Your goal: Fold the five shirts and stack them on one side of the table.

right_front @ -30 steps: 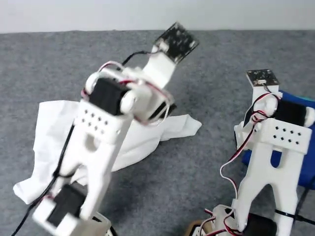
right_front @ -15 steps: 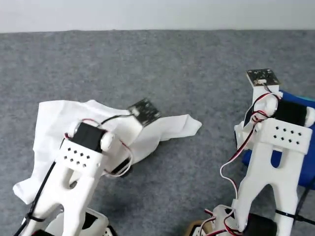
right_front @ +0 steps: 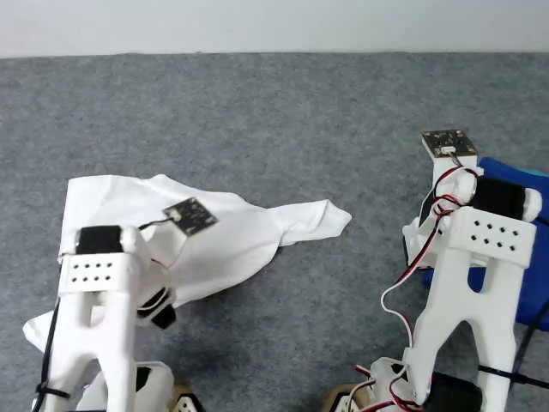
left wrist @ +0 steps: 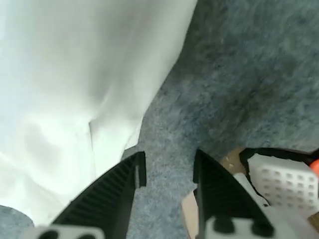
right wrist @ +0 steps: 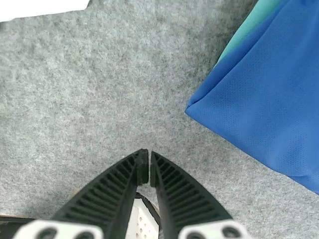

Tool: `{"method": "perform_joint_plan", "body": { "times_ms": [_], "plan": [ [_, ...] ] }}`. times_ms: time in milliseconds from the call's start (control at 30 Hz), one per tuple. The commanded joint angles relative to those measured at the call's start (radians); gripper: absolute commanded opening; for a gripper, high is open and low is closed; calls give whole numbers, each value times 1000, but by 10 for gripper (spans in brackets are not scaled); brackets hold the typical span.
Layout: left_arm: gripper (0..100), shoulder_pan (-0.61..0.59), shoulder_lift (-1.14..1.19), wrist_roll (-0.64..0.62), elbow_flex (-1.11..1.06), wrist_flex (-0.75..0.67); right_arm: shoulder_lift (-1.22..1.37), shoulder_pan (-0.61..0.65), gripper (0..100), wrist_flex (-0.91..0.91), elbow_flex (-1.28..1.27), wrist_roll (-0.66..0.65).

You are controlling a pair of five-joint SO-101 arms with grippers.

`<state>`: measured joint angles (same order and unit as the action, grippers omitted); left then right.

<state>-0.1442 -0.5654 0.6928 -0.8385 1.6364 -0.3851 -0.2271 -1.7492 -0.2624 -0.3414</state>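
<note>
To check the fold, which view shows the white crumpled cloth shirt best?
The high view: the white crumpled cloth shirt lies almost whole, partly under the left arm. Left wrist view: a close patch. Right wrist view: a white sliver, perhaps it.

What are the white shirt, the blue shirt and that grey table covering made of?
The white shirt looks like thin, matte cloth, perhaps cotton: it lies in soft creases. The blue shirt seems a synthetic sports knit, showing a fine dotted mesh texture. The grey table covering looks like felt or short-pile carpet, fuzzy and speckled.
</note>
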Motion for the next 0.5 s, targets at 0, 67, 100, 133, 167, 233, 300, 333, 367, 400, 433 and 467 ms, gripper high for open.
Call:
{"method": "perform_joint_plan", "body": {
  "times_ms": [0, 67, 100, 133, 167, 233, 300, 333, 367, 400, 433, 467],
  "plan": [
    [160, -68, -23, 29, -45, -77, -28, 5, 9, 1, 5, 3],
    [160, -104, -23, 29, -82, -140, -30, 5, 9, 1, 5, 3],
    [160, -120, -21, 29, -99, -173, -30, 5, 9, 1, 5, 3],
    [160, -135, -21, 29, -113, -206, -30, 5, 9, 1, 5, 3],
    [160, -146, -21, 29, -124, -238, -30, 5, 9, 1, 5, 3],
    [159, -158, -5, 29, -140, -288, -31, 5, 9, 1, 5, 3],
    [157, -158, 48, 28, -142, -325, -31, 5, 9, 1, 5, 3],
    [149, -160, 83, 26, -136, -345, -31, 4, 9, 1, 5, 3],
    [135, -164, 120, 25, -122, -370, -31, 4, 9, 1, 5, 3],
    [122, -176, 160, 25, -102, -393, -31, 2, 9, 1, 5, 3],
    [114, -189, 201, 25, -74, -416, -31, 1, 9, 1, 5, 3],
    [110, -204, 242, 25, -42, -434, -31, 1, 9, 1, 5, 3]
  ]
}}
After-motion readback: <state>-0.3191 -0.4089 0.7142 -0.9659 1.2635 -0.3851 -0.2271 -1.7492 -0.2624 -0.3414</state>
